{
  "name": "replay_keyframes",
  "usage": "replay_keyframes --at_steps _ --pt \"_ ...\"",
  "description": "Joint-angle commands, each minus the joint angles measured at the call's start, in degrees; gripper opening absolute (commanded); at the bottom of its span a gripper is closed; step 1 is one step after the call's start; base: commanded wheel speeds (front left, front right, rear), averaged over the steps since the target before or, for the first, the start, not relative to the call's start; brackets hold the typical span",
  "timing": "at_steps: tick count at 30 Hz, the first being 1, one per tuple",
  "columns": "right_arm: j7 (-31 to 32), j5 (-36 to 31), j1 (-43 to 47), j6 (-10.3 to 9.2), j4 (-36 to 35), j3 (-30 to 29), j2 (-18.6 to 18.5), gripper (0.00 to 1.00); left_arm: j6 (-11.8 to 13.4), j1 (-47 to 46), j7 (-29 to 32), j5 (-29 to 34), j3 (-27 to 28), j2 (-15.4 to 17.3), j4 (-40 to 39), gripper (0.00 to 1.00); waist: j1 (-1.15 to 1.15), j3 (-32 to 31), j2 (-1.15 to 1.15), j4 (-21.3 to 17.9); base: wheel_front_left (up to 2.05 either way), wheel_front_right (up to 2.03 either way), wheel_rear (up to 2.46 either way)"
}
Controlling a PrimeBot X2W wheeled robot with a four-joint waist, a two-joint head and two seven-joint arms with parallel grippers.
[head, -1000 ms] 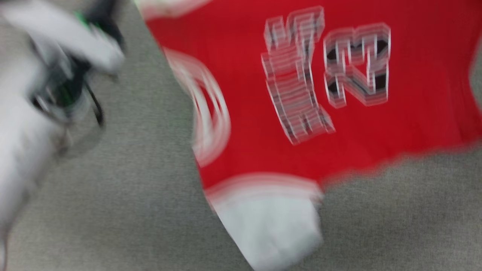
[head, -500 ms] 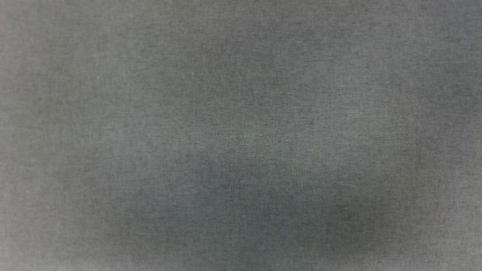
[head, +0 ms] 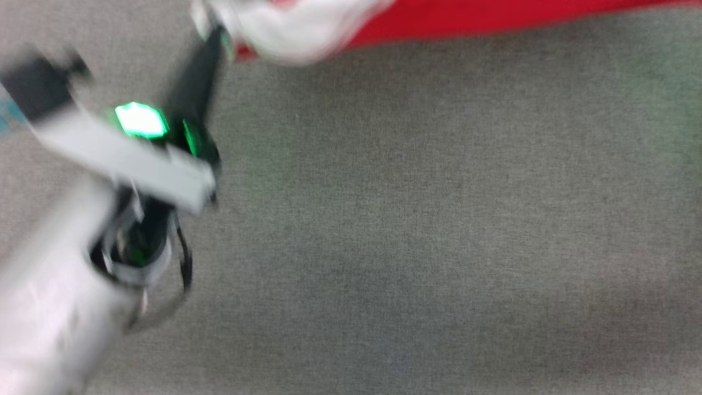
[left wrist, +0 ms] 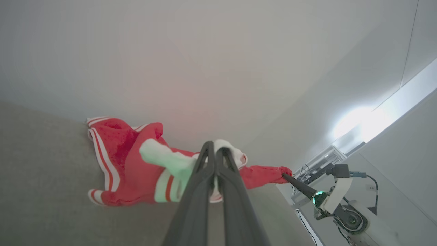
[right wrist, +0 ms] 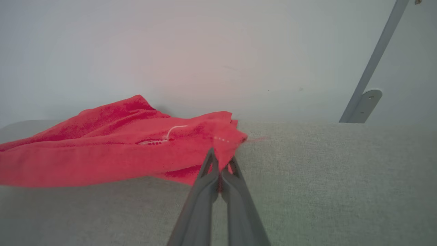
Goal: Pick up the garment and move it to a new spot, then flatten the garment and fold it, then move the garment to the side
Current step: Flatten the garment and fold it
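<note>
Shows soft, light red jersey [left wrist: 126, 164] slumped on grey cloth surface [right wrist: 324, 177] beside white wall [right wrist: 218, 51], left gripper [left wrist: 215, 150] clamped on white sleeve [left wrist: 164, 159], right gripper [right wrist: 220, 164] clamped on red edge: probably sound holds for limp fabric.

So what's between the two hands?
The bright red soft jersey shirt stretches from the left hand to the right hand, in the left wrist view.

Red shirt [left wrist: 126, 167], white red-striped trim, white sleeve; crumpled, stretched sideways on grey table [head: 411, 219]. Sleeve pinched in left end effector [left wrist: 215, 150], red edge in right end effector [right wrist: 221, 160]. Head view: blurred strip at 12 o'clock. Right wrist view: folds at 9 o'clock.
</note>
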Motion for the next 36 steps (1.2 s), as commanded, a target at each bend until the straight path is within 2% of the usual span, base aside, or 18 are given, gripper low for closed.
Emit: replay_keyframes --at_steps 1,4,9,14,20,26,31,36 --pt "1.21 2.23 4.8 -0.09 -2.9 -0.49 -1.45 0.0 0.07 3.6 0.01 0.74 -0.93 1.35 -2.12 0.0 0.0 -1.58 0.0 -0.13 0.0 0.0 0.0" --pt "4.13 5.46 14.37 -0.09 -10.23 -2.19 -4.98 0.0 0.07 9.86 0.01 1.26 -2.61 3.57 -6.33 0.0 0.0 -3.41 0.0 0.09 0.0 0.0 0.0" --pt "8.43 8.13 30.4 -0.09 -22.65 -7.04 -8.32 0.0 0.07 18.4 0.01 1.49 -2.21 5.64 -12.72 0.0 0.0 -5.85 0.0 0.19 0.0 0.0 0.0" --pt "12.05 7.72 41.29 -0.09 -31.54 -12.94 -8.68 0.0 0.07 24.61 0.01 2.56 -0.25 7.19 -16.84 0.0 0.0 -6.99 0.0 -0.27 0.0 0.0 0.0" --pt "17.62 5.53 56.54 -0.08 -43.77 -23.82 -3.77 0.0 0.07 35.01 0.01 2.83 2.18 9.64 -23.65 0.0 0.0 -8.27 0.0 -0.68 0.0 0.0 0.0" --pt "24.54 2.23 66.14 -0.08 -54.49 -30.35 2.38 0.0 0.07 43.72 0.01 3.66 4.21 12.05 -29.94 0.0 0.0 -8.13 0.0 -1.69 0.0 0.0 0.0" --pt "27.93 0.85 64.95 -0.08 -57.3 -33.46 6.18 0.0 0.07 42.12 0.01 4.76 3.63 12.89 -31.19 0.0 0.0 -8.51 0.0 -1.66 0.0 0.0 0.0" --pt "29.39 0.58 58.03 -0.09 -53.62 -34.28 7.72 0.0 0.07 32.82 0.41 1.43 2.56 11.11 -28.59 0.0 0.0 -8.3 0.0 -1.64 0.0 0.0 0.0"
